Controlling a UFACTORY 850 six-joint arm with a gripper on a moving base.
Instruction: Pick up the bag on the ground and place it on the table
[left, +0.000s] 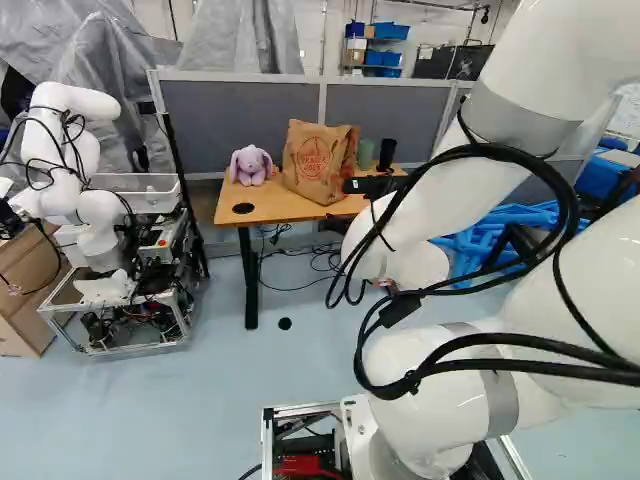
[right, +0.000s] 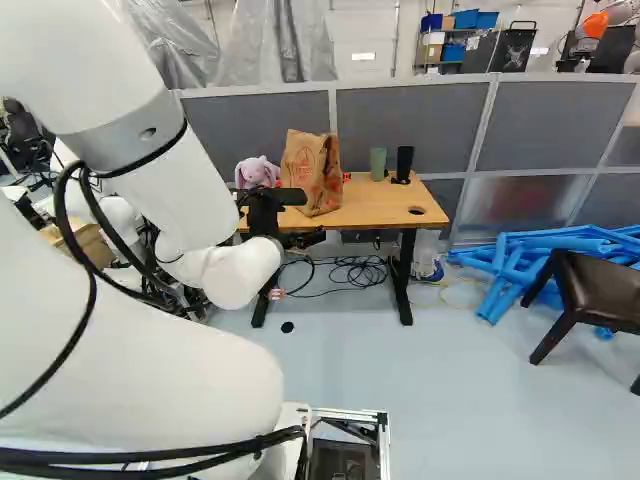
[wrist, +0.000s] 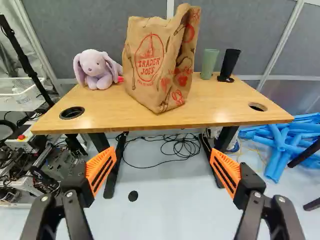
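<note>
Bag (wrist: 150, 65) on table (wrist: 225, 107), between plush (wrist: 95, 70) and cups (wrist: 209, 64)

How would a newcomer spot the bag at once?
Find the wooden table before the grey partition. On it, the bag sits between the purple bunny and the green cup. It is brown paper with red print, and the tallest thing there.

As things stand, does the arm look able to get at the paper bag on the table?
Probably yes: the gripper is open, only bare tabletop lies before the paper bag, and the plush rabbit sits to one side.
</note>
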